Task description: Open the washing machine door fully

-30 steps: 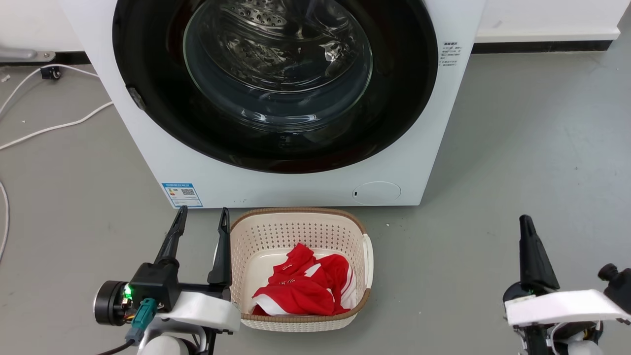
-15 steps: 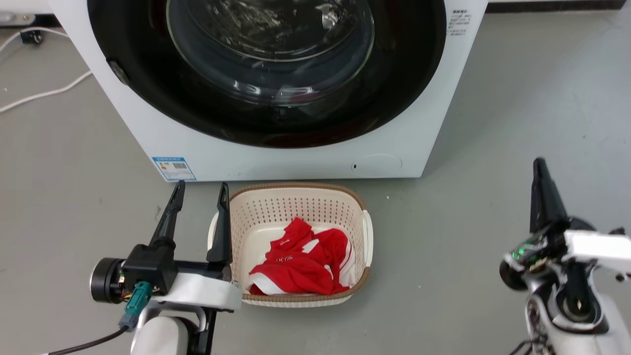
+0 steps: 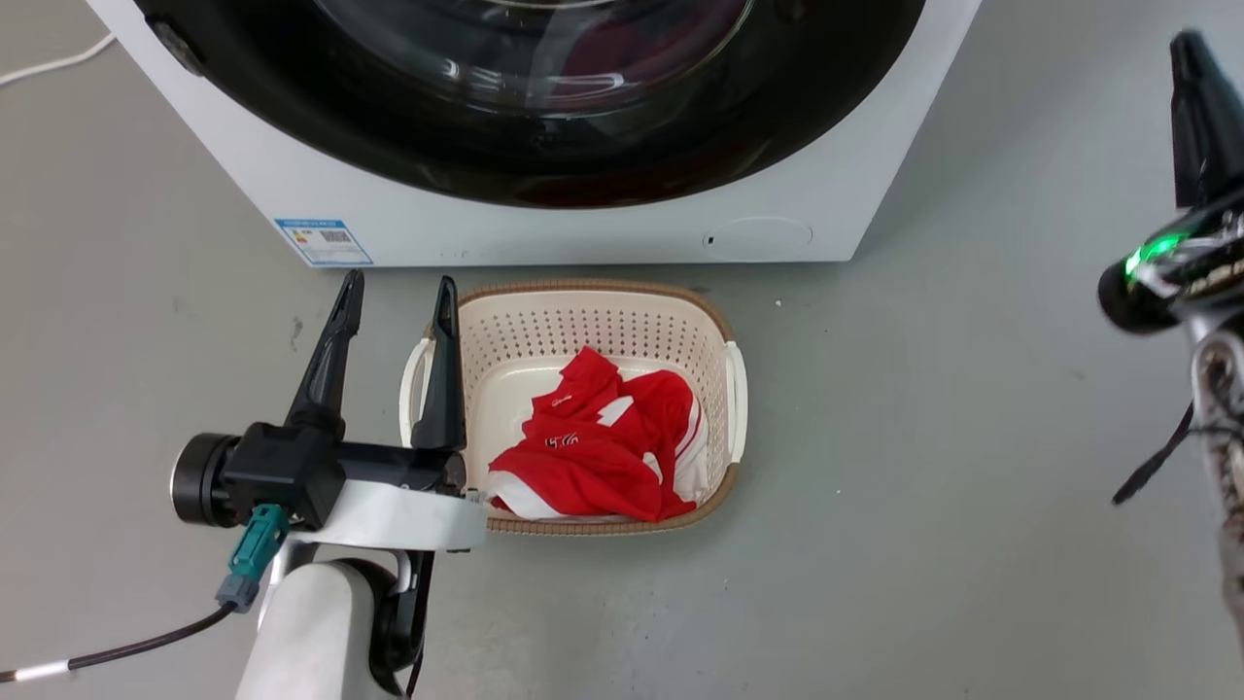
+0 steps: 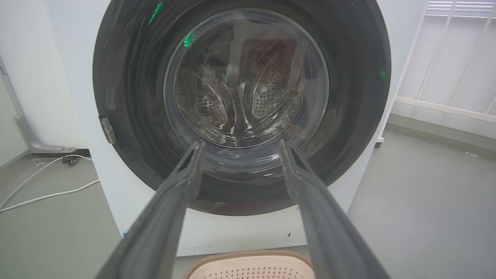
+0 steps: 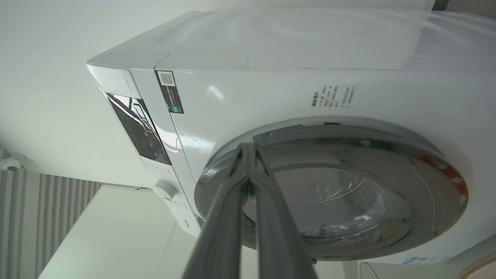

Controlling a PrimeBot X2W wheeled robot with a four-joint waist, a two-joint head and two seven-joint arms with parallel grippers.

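Note:
The white washing machine (image 3: 583, 228) fills the top of the head view. Its glossy black washing machine door (image 3: 739, 126) lies flat against the front. In the left wrist view the door (image 4: 131, 97) faces me, and the steel drum shows through its glass bowl. My left gripper (image 3: 398, 282) stands open and empty, low before the machine beside the basket; its fingers (image 4: 174, 193) frame the glass. My right gripper (image 3: 1184, 44) is raised at the machine's right, fingers together and holding nothing. In the right wrist view its shut tips (image 5: 248, 146) line up with the door's (image 5: 348, 193) rim.
A beige perforated basket (image 3: 719, 321) with a red and white garment (image 3: 593, 447) sits on the grey floor right in front of the machine. A white cable (image 4: 46, 193) lies on the floor to the left. White railings (image 4: 445, 58) stand to the machine's right.
The head camera has tilted down, so the machine sits higher in the view. My right gripper has risen from the lower right to the upper right. The left gripper has stayed put.

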